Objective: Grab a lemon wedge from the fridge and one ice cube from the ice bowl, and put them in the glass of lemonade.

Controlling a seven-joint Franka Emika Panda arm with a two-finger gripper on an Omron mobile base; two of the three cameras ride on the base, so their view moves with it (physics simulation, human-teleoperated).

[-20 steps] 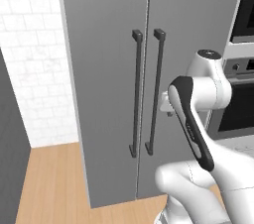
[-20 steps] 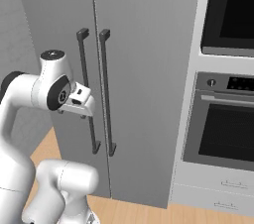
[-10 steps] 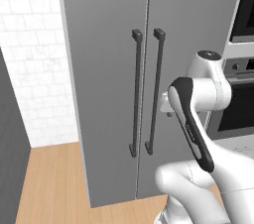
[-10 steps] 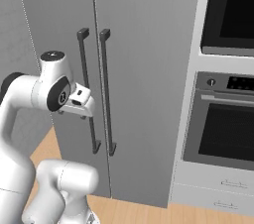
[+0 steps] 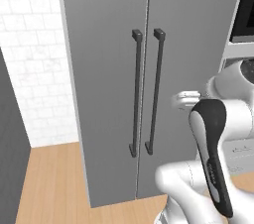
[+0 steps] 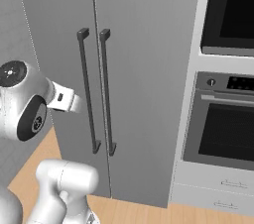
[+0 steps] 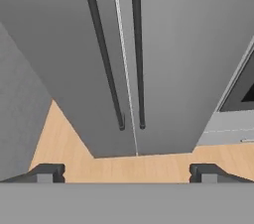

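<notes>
Hand view looks along the pincer (image 7: 127,172) at the fridge (image 7: 163,44), whose two grey doors stand closed, meeting at a thin seam. Both fingertips (image 7: 47,172) sit far apart at 7 and 5 o'clock of the picture, spread as wide as they go, with nothing between them. The two dark bar handles (image 7: 105,54) run from 12 o'clock down toward the centre, ending just above the wooden floor (image 7: 74,161). In the left base view the fridge (image 5: 104,69) fills the middle, its handles (image 5: 136,94) side by side, and the white arm (image 5: 213,134) rises at 4 o'clock. In the right base view the wall oven (image 6: 223,114) stands at 3 o'clock, just beside the fridge (image 6: 144,69).
</notes>
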